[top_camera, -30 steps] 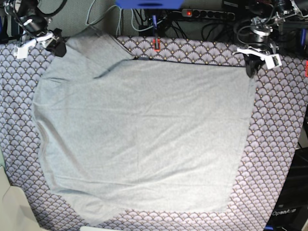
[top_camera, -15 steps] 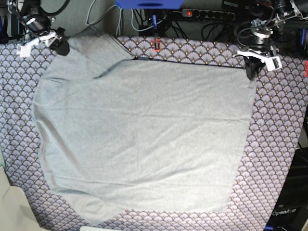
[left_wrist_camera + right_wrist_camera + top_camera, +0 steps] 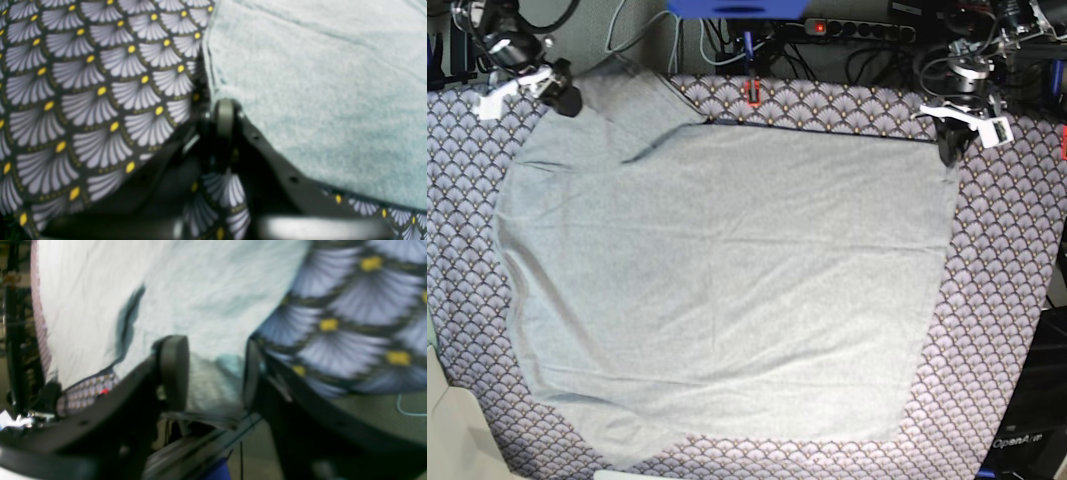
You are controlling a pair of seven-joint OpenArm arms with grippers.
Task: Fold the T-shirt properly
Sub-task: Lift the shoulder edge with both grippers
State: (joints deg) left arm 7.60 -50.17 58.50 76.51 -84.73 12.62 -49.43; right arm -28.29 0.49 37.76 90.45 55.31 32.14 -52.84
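Note:
The light grey T-shirt (image 3: 717, 280) lies spread flat over the purple fan-scale tablecloth (image 3: 1012, 300). My left gripper (image 3: 949, 148) stands at the shirt's far right corner. In the left wrist view its fingers (image 3: 224, 111) are pressed together right where the T-shirt (image 3: 317, 83) edge meets them, shut on the corner. My right gripper (image 3: 563, 95) is at the shirt's far left corner. In the right wrist view, the right gripper (image 3: 211, 373) has its jaws apart, with a bunch of the T-shirt (image 3: 203, 386) between them.
Behind the table's back edge lie a power strip (image 3: 857, 30), tangled cables and a blue block (image 3: 737, 8). A small red and black piece (image 3: 752, 92) sits on the cloth near the shirt's back edge. A pale object (image 3: 452, 430) shows at the front left.
My right gripper has shifted to the right, onto the shirt's far left corner. The left gripper and the shirt's spread have stayed as they were.

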